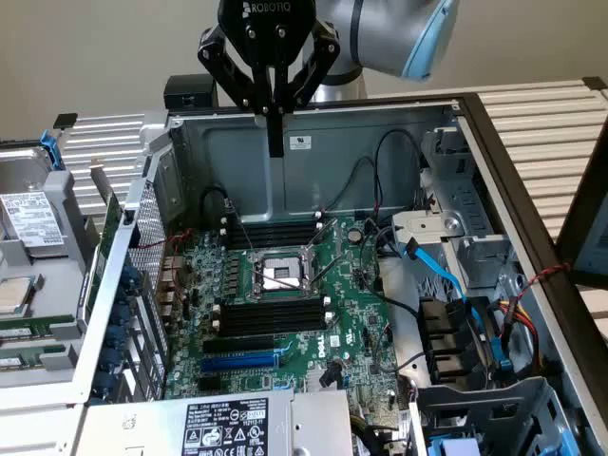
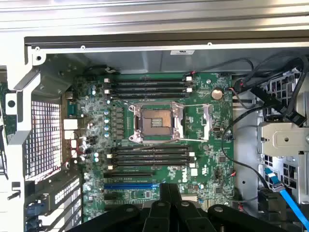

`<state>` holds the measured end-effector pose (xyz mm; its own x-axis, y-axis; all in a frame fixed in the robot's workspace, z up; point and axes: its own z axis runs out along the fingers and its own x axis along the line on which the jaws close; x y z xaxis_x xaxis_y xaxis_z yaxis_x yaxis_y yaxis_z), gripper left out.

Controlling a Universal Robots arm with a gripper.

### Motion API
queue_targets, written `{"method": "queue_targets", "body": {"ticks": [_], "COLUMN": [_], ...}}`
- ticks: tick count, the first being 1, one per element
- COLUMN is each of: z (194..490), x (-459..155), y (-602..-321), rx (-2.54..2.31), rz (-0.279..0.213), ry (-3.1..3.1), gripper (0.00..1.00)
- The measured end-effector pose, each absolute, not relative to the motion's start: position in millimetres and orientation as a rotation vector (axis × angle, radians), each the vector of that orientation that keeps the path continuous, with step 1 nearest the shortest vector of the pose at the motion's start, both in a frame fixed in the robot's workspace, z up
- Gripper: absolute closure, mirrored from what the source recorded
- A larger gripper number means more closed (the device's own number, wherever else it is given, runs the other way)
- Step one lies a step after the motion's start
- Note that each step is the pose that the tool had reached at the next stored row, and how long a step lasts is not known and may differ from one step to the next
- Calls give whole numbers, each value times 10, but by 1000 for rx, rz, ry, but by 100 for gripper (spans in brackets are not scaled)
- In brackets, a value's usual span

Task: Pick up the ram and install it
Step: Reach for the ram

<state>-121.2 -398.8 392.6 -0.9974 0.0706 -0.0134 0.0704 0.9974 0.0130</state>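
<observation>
My gripper point(image 1: 275, 148) hangs shut and empty high over the open computer case, in front of its back wall. In the wrist view its black fingers point(image 2: 164, 198) are pressed together above the motherboard point(image 2: 203, 164). A long thin green stick that looks like the ram point(image 1: 38, 331) lies on the grey tray at the exterior view's left, outside the case and far from the gripper. Empty black memory slots point(image 1: 271, 315) run on both sides of the CPU socket point(image 1: 280, 274). A second bank of slots point(image 2: 149, 86) sits beyond the socket.
A blue slot point(image 1: 237, 361) lies in front of the black ones. Black and blue cables point(image 1: 446, 275) and drive bays crowd the exterior view's right side. The power supply point(image 1: 228, 423) sits at the front. A hard drive point(image 1: 28, 218) rests on the left tray.
</observation>
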Motion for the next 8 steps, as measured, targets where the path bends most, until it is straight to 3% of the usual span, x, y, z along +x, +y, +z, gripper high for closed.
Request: {"method": "queue_targets", "body": {"ticks": [8], "z": [3926], "x": [-1212], "y": [-3988], "rx": [110], "rz": [14], "ry": [3126], "gripper": [89]}}
